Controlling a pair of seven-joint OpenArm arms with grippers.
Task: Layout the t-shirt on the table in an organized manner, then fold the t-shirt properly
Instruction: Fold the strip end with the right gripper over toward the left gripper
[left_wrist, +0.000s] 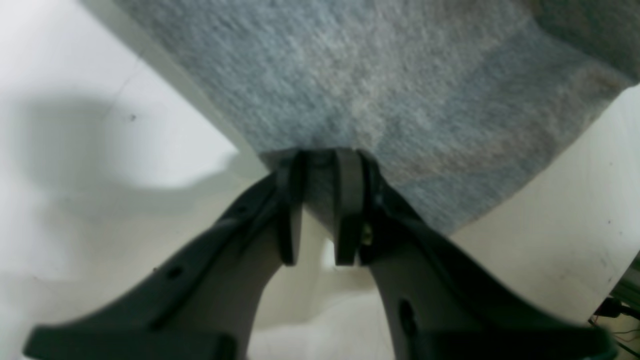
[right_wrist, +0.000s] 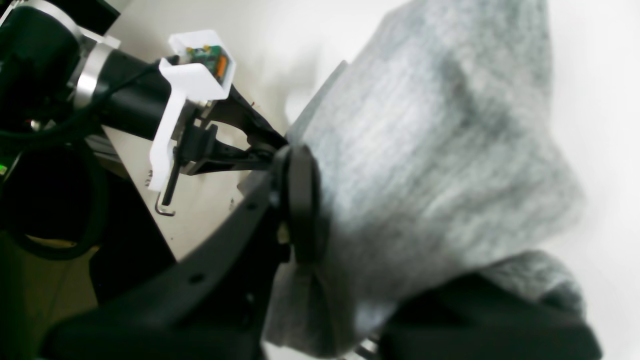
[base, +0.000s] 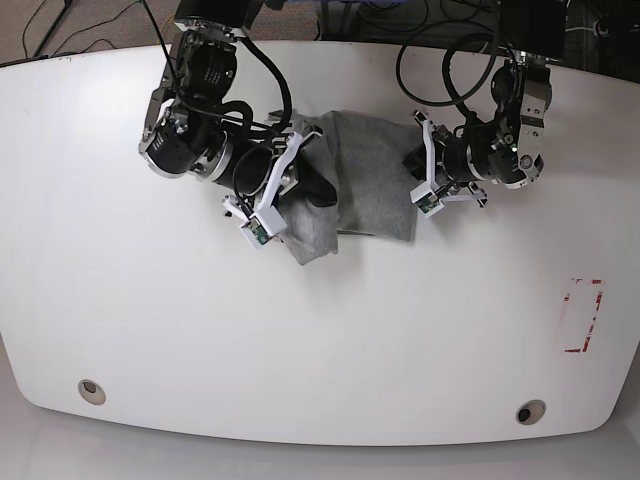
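Grey t-shirt (base: 365, 170) bunched between both arms on table (base: 300, 340).

Base looks straight down; both wrist views close on the t-shirt (base: 360, 170).

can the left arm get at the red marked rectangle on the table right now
Probably not right away: the left gripper is shut on the t-shirt, though bare table lies between it and the red-marked rectangle.

Both arms' fingers (left_wrist: 320, 207) closed
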